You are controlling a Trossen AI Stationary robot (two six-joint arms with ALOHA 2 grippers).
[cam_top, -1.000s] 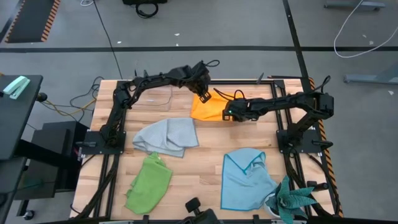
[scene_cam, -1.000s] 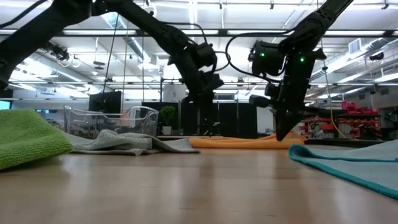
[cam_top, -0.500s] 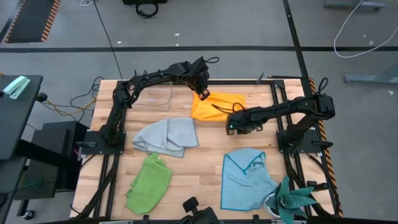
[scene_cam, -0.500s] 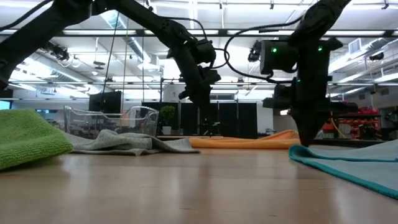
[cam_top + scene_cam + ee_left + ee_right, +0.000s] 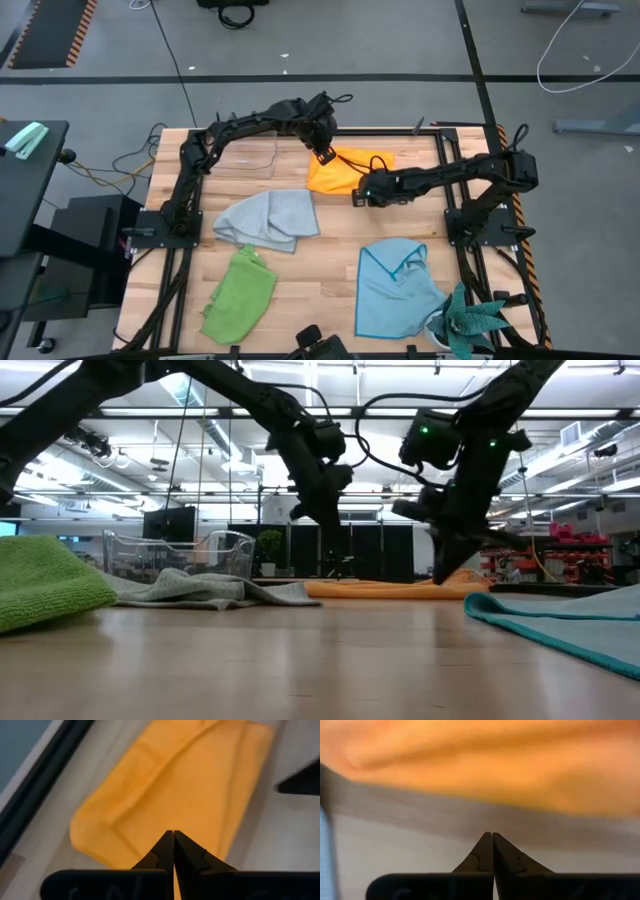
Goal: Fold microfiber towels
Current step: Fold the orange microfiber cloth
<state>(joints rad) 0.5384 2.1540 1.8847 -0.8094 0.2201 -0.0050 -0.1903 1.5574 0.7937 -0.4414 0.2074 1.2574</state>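
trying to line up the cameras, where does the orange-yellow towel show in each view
High view: orange-yellow towel at the table's far middle, between the left tool and right tool.
Low view: a flat orange strip lying on the table behind both arms.
Left wrist view: fills the middle, beyond the shut fingers.
Right wrist view: blurred orange band across the top.
Shared landmark: the wooden table.

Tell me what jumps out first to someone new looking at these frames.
Both arms converge on the orange-yellow towel at the table's far middle: the left gripper over its far-left corner, the right gripper at its near edge, fingers shut on both, neither holding cloth. Three more towels lie crumpled nearer the camera: grey left of centre, lime green at near left, light blue at near right.
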